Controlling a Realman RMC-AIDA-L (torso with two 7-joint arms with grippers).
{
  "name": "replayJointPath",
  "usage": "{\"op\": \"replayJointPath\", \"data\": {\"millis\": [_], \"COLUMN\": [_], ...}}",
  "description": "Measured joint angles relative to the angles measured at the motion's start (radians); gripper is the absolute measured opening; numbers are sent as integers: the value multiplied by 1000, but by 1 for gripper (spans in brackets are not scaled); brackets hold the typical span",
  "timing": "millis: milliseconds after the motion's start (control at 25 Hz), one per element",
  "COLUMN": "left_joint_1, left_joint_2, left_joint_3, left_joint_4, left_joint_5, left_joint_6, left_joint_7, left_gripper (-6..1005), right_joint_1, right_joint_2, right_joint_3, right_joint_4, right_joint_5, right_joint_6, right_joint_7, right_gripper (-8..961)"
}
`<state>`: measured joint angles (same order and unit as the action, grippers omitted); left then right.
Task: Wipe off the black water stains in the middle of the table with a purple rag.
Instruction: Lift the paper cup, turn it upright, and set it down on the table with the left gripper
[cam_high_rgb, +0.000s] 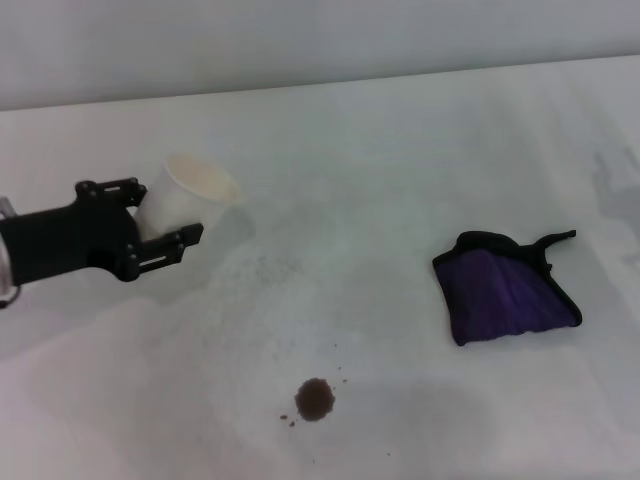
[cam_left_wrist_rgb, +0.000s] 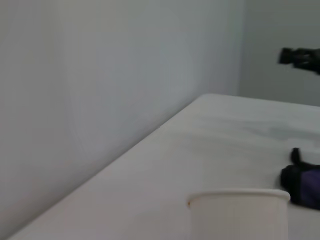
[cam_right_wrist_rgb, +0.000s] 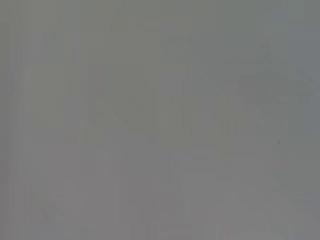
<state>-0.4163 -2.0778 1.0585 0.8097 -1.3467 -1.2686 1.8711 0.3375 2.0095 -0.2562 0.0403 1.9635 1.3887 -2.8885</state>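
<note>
The black water stains (cam_high_rgb: 316, 399) are a small round dark blot with tiny specks beside it, on the white table (cam_high_rgb: 400, 150) near its front middle. The purple rag (cam_high_rgb: 505, 290) lies crumpled to the right, black tail pointing right; it also shows in the left wrist view (cam_left_wrist_rgb: 306, 184). My left gripper (cam_high_rgb: 170, 210) is at the left, far from both, closing around a white paper cup (cam_high_rgb: 190, 195) held tilted above the table. A small dark shape (cam_left_wrist_rgb: 299, 56) far off in the left wrist view looks like my right gripper, raised well beyond the rag.
The cup's rim (cam_left_wrist_rgb: 239, 197) fills the near part of the left wrist view. A plain grey wall (cam_left_wrist_rgb: 100, 75) runs along the table's back edge. The right wrist view shows only flat grey.
</note>
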Motion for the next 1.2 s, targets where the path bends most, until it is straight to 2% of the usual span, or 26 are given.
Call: {"op": "replayJointPath", "data": {"millis": [240,480,960,1200], "left_joint_1": [-38,-29,16,49], "left_joint_2": [-3,-5,-5,-6], "left_joint_3": [1,1,-6,-3], "left_joint_4": [-272,-427,-582,-602], "left_joint_5": [-148,-309,-411,-435], "left_joint_6": [109,139,150,141], "left_joint_7": [235,451,624,669], "left_gripper": [594,552,541,541], "right_joint_1": [-2,-9,-29,-33], "right_joint_2": [0,-2,-3,-3], "right_joint_3": [2,1,0,0], "right_joint_4": [-6,-16,-16,-16], "right_joint_5": [0,0,0,0], "right_joint_6": [-1,-1,2,-3], "right_joint_7": [-12,-12,-12,-12], "right_gripper": [412,411,412,412]}}
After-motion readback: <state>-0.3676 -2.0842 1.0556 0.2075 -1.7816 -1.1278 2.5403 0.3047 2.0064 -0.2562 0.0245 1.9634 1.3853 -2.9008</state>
